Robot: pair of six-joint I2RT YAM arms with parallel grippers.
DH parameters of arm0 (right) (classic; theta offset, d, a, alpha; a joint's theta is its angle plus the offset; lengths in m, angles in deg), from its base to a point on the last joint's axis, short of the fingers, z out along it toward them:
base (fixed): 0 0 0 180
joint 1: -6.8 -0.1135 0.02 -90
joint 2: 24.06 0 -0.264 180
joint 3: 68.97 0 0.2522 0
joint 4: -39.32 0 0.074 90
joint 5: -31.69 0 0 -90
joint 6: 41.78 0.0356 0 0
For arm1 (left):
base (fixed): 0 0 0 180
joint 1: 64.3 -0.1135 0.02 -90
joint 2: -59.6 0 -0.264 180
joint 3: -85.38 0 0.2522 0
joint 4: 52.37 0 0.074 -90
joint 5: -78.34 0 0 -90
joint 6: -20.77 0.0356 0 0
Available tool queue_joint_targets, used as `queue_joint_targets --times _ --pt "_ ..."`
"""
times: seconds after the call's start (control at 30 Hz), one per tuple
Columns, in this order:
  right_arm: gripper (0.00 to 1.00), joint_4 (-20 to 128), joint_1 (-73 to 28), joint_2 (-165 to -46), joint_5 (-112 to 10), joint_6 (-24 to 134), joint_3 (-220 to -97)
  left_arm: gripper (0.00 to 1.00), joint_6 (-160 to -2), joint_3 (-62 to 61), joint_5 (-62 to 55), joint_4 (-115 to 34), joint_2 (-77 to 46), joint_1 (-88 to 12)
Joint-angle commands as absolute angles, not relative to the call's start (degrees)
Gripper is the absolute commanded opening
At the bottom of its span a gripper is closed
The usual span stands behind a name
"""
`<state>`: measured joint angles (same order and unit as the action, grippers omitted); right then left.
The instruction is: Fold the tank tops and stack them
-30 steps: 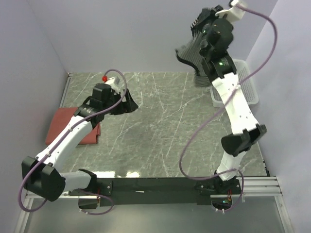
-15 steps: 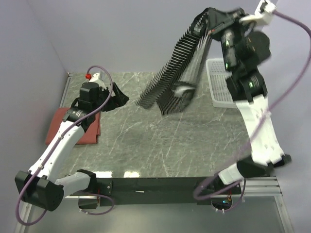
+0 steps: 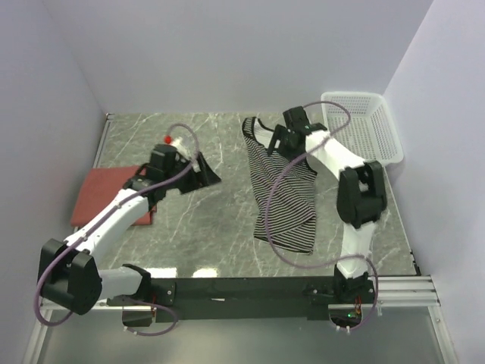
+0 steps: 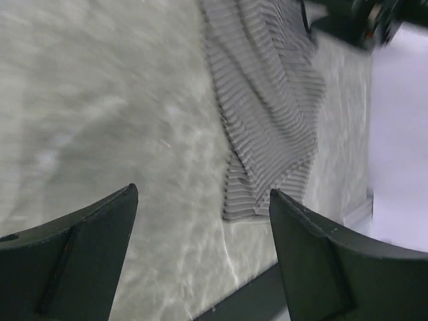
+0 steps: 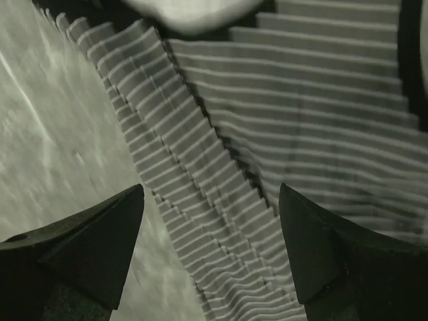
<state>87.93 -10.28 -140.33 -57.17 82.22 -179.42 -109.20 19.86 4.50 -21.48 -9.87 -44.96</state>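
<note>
Right gripper (image 5: 210, 251), its fingers spread wide and holding nothing, is right over the striped tank top (image 3: 286, 199). The top lies rumpled on the marble surface (image 3: 220, 220) beneath it. Left gripper (image 4: 204, 251), also spread and unloaded, faces the top from well apart. A brick-red top (image 3: 95, 193) lies behind the left gripper. A white basket (image 3: 375, 129) sits near the right gripper.
</note>
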Motion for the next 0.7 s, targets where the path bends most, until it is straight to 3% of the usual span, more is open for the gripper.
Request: queue_joint_targets --times 0.0,0.17,0.3,0.47,0.67 --pt "0.88 80.15 -11.04 -116.83 -66.19 81.97 -172.70 0.85 -109.92 20.30 10.84 -28.93 -11.59 -37.51" --pt "0.84 79.36 -11.48 -99.94 -75.44 89.60 -153.34 0.86 -109.22 14.77 4.87 -27.63 -19.82 -25.30" --pt "0.80 81.11 -7.72 -82.74 -76.33 95.76 -135.69 0.84 -108.17 1.89 -2.42 -22.99 -30.99 -17.82" --pt "0.75 85.75 -2.52 -65.93 -71.15 98.58 -127.04 0.81 -106.50 -14.64 -11.20 -16.64 -46.36 -9.56" --pt "0.70 92.89 -2.16 -56.08 -69.48 99.11 -124.84 0.74 -104.65 -33.97 -18.07 -6.89 -62.62 -4.54"
